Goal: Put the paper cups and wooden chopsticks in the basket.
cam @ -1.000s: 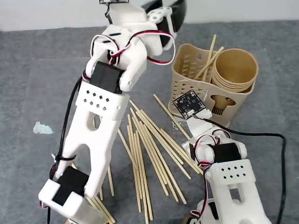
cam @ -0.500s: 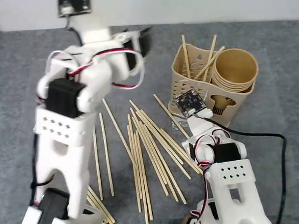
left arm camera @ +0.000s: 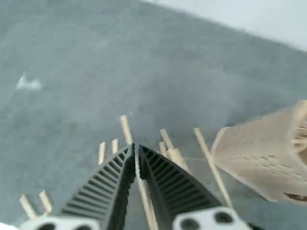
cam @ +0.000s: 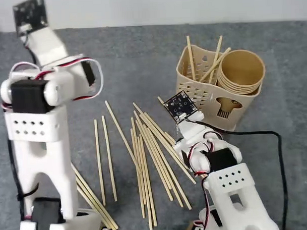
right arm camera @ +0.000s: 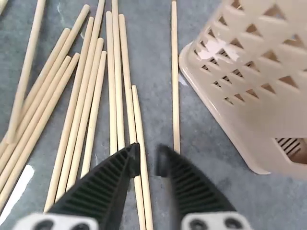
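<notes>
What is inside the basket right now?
Inside the basket is a nested stack of paper cups on one side, with three wooden chopsticks standing tilted beside them. The cups and the walls cover the basket's floor and the sticks' lower ends.

Wood, plastic, cloth
Chopsticks (right arm camera: 113,72) are seen in matt bare wood, the basket (right arm camera: 240,120) in glossy plastic, the table (cam: 136,60) in rough cloth.

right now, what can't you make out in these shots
- Paper cups, high view: nested, so their count is hidden inside the top one.
- Chopsticks by the left arm, high view: near ends run under its base.
- Basket, left wrist view: blurred and cut off by the frame edge.
</notes>
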Robot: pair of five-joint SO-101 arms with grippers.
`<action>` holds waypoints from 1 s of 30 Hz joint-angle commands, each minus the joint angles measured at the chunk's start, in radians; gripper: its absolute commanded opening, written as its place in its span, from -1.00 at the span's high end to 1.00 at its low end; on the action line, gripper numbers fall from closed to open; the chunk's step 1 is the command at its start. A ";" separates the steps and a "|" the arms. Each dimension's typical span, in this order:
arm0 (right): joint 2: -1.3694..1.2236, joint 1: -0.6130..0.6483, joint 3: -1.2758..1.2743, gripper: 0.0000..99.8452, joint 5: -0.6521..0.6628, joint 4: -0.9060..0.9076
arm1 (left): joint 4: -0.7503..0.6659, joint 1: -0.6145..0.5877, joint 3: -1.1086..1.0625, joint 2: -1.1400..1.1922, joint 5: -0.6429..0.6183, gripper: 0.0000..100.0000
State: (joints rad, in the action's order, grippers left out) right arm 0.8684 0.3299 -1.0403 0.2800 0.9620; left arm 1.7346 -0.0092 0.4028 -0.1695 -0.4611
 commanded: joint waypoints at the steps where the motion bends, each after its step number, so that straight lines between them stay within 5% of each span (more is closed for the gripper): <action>1: -0.010 0.018 0.098 0.71 -0.012 -0.016 | -0.048 -0.023 -0.128 -0.091 -0.006 0.98; 15: -0.533 0.065 0.339 0.71 -0.002 -0.024 | -0.531 -0.025 -0.967 -0.626 -0.005 0.98; 30: -0.754 0.102 0.385 0.71 0.038 -0.113 | -0.565 -0.138 -1.193 -0.712 -0.006 0.98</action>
State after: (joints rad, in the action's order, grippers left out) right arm 0.1197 0.4219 -0.7104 0.3076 0.8807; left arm 1.1976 -0.1381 -0.7864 -0.8477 -0.4672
